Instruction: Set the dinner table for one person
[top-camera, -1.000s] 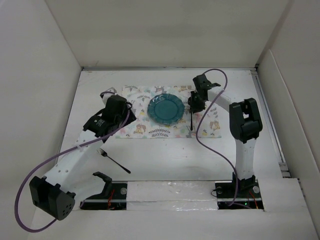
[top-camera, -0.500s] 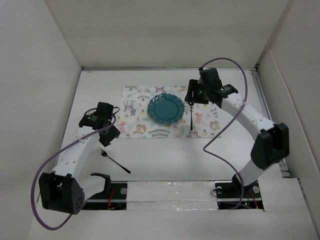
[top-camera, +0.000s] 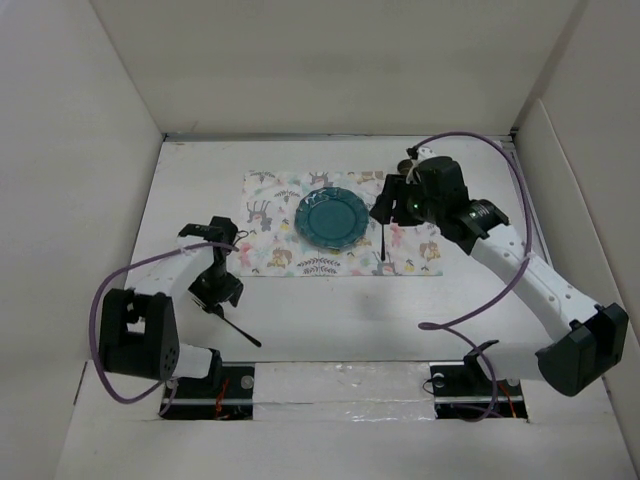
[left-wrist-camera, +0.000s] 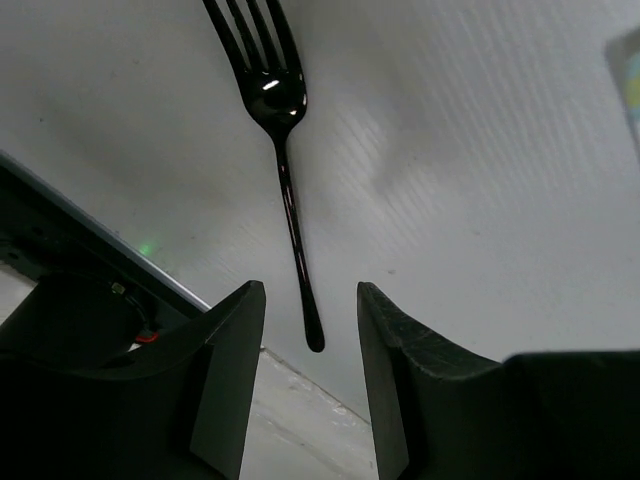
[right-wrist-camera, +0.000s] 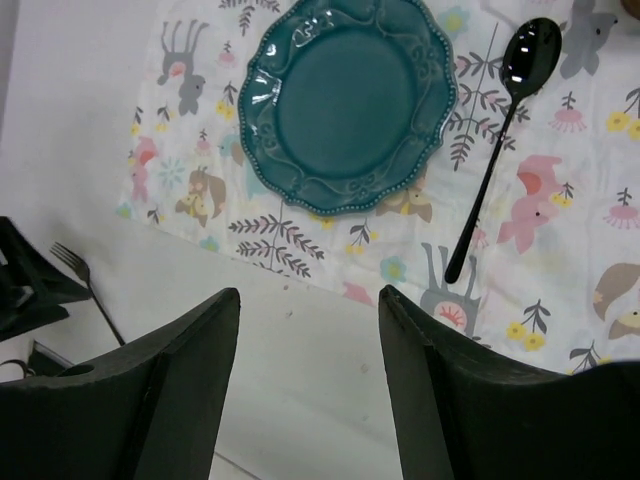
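The dinner table (top-camera: 330, 310) is a white surface. On it lies an animal-print placemat (top-camera: 270, 215) with a teal plate (top-camera: 331, 217) at its middle and a black spoon (top-camera: 384, 240) just right of the plate. A black fork (top-camera: 243, 333) lies on the bare table at the front left. My left gripper (top-camera: 214, 291) hangs open and empty over the fork's tine end. In the left wrist view the fork (left-wrist-camera: 285, 170) runs between the open gripper (left-wrist-camera: 310, 330). My right gripper (top-camera: 392, 203) is open and empty above the spoon's bowl. The right wrist view shows the plate (right-wrist-camera: 345, 100), the spoon (right-wrist-camera: 495, 140) and the gripper (right-wrist-camera: 310, 295).
White walls enclose the table on the left, back and right. The arm bases and a taped strip (top-camera: 340, 380) run along the near edge. Purple cables (top-camera: 450, 320) loop off both arms. The fork (right-wrist-camera: 85, 280) and the left gripper (right-wrist-camera: 25, 285) show in the right wrist view.
My left arm has swung from the placemat's left edge down to the fork. My right arm has stretched out rightward, its gripper staying by the spoon's bowl. The spoon, plate and fork have not moved.
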